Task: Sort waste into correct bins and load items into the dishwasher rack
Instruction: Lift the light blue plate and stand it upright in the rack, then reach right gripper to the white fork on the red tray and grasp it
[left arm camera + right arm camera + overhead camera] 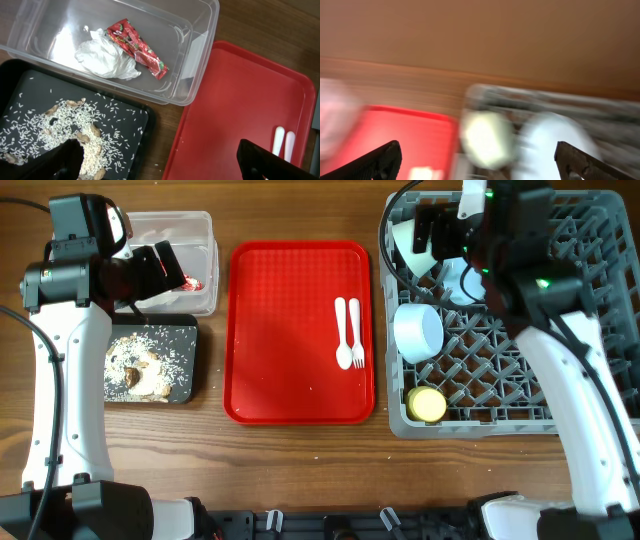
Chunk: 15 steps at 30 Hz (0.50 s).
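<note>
A: Overhead tally, done?
B: Red shiny snack wrapper (137,47), crumpled white napkin (102,60): in clear rectangular plastic tub (200,30). White rice crumbs (60,125): shallow black tray (135,120). Light blue bowl (418,332), small yellow cup (428,404): grey lattice rack (500,380).
A: Outstanding?
B: White plastic fork and spoon (342,330), on flat red serving tray (290,330). Left gripper (157,152), right gripper (477,155): spread, nothing held.

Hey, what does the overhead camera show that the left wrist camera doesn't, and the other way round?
Only overhead: the rack holding the blue bowl, green bowl and yellow cup. Only left wrist: the napkin lying beside the wrapper in the tub; from above that is mostly hidden. Both: the tub, the black tray of rice, the red tray, and the spoon and fork on it.
</note>
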Motion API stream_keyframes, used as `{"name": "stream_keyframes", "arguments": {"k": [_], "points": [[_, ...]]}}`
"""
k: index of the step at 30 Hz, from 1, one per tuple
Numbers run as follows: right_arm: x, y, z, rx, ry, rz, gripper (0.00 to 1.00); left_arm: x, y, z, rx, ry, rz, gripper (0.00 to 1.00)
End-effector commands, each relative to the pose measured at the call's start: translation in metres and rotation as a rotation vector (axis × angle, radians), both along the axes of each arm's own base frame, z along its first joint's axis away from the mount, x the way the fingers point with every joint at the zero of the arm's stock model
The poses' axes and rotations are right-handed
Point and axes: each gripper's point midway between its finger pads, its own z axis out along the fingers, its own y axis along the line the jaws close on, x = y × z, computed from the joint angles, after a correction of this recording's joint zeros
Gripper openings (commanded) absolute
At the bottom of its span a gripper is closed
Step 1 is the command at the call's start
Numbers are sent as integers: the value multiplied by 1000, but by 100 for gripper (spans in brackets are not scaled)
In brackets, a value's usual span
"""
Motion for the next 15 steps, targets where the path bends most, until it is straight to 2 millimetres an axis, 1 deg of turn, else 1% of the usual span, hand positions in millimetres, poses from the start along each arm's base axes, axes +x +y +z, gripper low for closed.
{"name": "stream_keyframes", "arguments": {"k": [1, 2, 4, 6, 7, 8, 9, 10, 12, 13, 15], "points": [[-27, 83, -20, 291, 177, 341, 96, 1, 4, 2, 19, -5, 0, 100], [-28, 91, -32, 291, 214, 349, 94, 1, 4, 2, 19, -5, 0, 100], [-30, 105, -65, 263, 304, 340, 90, 1, 4, 2, 19, -5, 0, 100], [-34, 117, -101, 221, 410, 307, 79, 1, 4, 2, 19, -5, 0, 100], [-37, 120, -125, 216, 499, 232, 78, 1, 4, 2, 19, -5, 0, 100], [-39, 121, -141, 213, 555, 184, 78, 1, 4, 2, 19, -5, 0, 100], [-44, 122, -162, 198, 628, 133, 78, 1, 4, 2, 19, -5, 0, 100], [-53, 127, -194, 167, 722, 82, 77, 1, 4, 2, 19, -5, 0, 100], [-60, 129, -216, 136, 786, 54, 72, 1, 4, 2, 19, -5, 0, 100], [-63, 129, -227, 119, 814, 41, 72, 1, 4, 2, 19, -5, 0, 100], [-67, 129, -244, 88, 857, 29, 66, 1, 4, 2, 19, -5, 0, 100]]}}
